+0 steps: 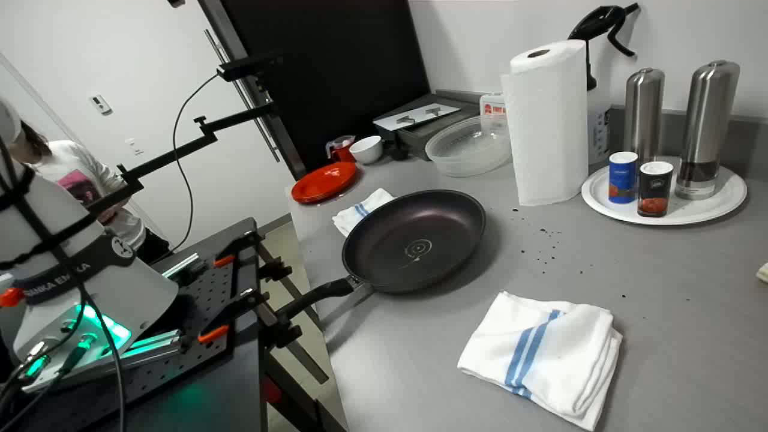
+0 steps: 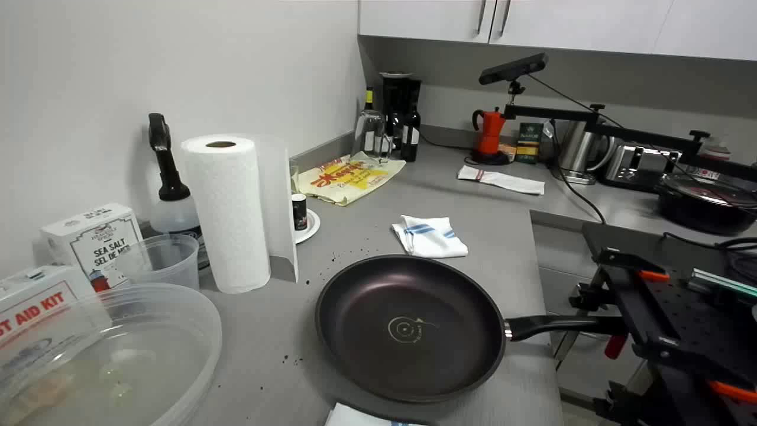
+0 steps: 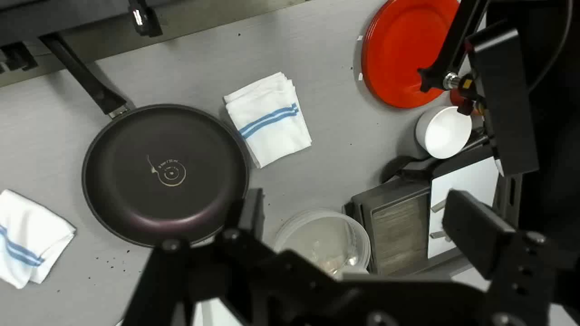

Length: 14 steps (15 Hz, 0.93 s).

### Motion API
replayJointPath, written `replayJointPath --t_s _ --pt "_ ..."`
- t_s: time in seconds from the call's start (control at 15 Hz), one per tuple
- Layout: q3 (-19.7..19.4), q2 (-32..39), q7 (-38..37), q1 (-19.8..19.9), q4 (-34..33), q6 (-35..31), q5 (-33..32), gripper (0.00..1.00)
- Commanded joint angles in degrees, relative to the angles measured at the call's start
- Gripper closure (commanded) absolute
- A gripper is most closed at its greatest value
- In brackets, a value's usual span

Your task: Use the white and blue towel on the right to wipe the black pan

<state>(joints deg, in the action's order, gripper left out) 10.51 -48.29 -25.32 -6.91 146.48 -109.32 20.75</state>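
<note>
The black pan (image 1: pixel 414 246) lies on the grey counter with its handle over the edge toward the robot base. It also shows in an exterior view (image 2: pixel 408 331) and in the wrist view (image 3: pixel 165 174). A folded white towel with blue stripes (image 1: pixel 540 360) lies on one side of the pan; it shows in an exterior view (image 2: pixel 430 236) and in the wrist view at left (image 3: pixel 31 240). A similar towel (image 3: pixel 269 120) lies close to the pan's opposite side, only partly seen in both exterior views (image 1: pixel 363 210) (image 2: pixel 366 417). My gripper (image 3: pixel 362 217) is open and empty, above the counter.
A paper towel roll (image 1: pixel 546 126), a clear plastic bowl (image 1: pixel 471 147), red plates (image 3: pixel 408 50), a white bowl (image 3: pixel 444 131) and a dark grill (image 3: pixel 398 226) stand around. Dark crumbs (image 1: pixel 543 246) lie near the pan. A camera arm (image 3: pixel 503 99) stands near the plates.
</note>
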Motion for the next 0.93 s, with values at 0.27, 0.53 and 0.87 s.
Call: replayJointPath --t_s 0.27,0.53,0.87 --pt "0.7 2.1 0.4 2.9 1.8 -2.8 0.3 0.0" --pt "-0.3 6.6 0.9 6.4 4.8 -10.2 -1.3 0.0" --pt "-2.4 15.9 0.5 13.0 7.2 -23.4 -7.2 0.0"
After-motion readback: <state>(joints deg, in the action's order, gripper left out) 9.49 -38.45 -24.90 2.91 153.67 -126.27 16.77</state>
